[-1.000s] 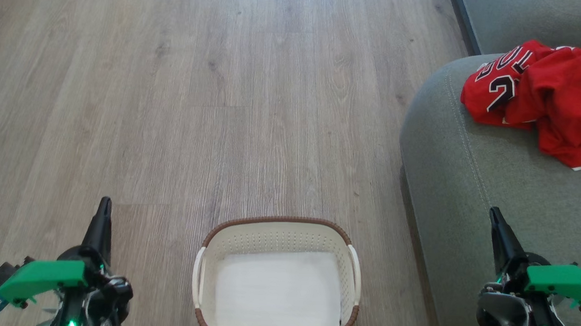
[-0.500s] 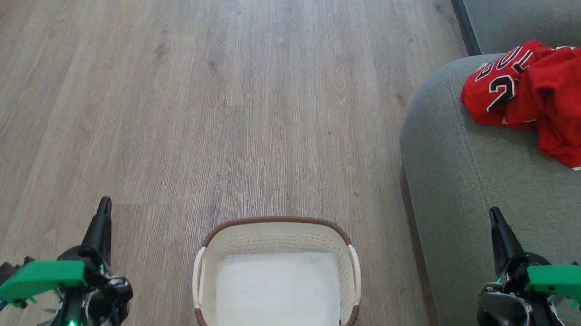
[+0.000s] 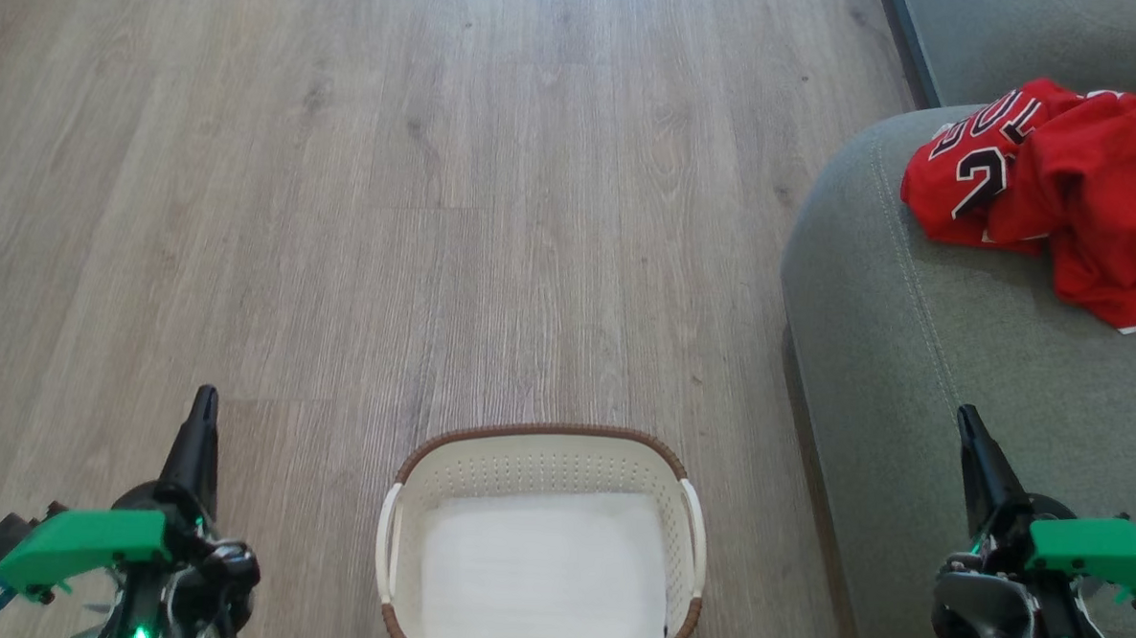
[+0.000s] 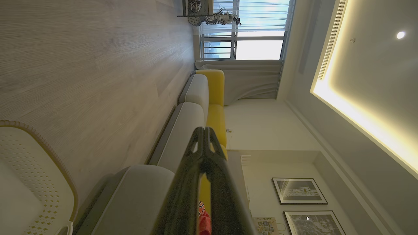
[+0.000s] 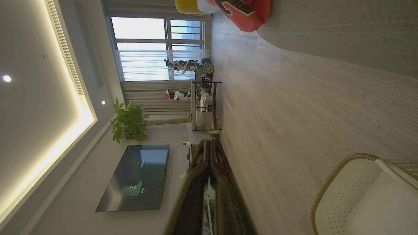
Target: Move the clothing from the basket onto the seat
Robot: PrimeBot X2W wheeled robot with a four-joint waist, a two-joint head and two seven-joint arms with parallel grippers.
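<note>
The left jaws are pressed together, the two long dark fingers [image 3: 196,447] meeting in one thin point that aims away from the robot over the wooden floor [image 3: 439,208]; in the left wrist view the fingers [image 4: 192,169] meet at their tips with nothing between them. The right jaws are likewise together and hold nothing, their fingers [image 3: 981,471] standing above the near part of the seat [image 3: 961,327]; the right wrist view shows the same closed pair [image 5: 200,169].

Between the two arms, near the robot, the basket [image 3: 544,429] stands on the floor, its brown braided rim uppermost and its white bottom in plain view. It sits just left of the seat's rounded edge, apart from it, and apart from both pairs of fingers.

The clothing [image 3: 1063,187] lies in a crumpled heap on the far right part of the seat, well apart from the basket. The jersey [image 3: 963,173], with black and white figures showing, lies on the left of the heap; the plain red garment [image 3: 1100,218] lies partly over it on the right. A corner of the heap [image 5: 245,13] also shows in the right wrist view.
</note>
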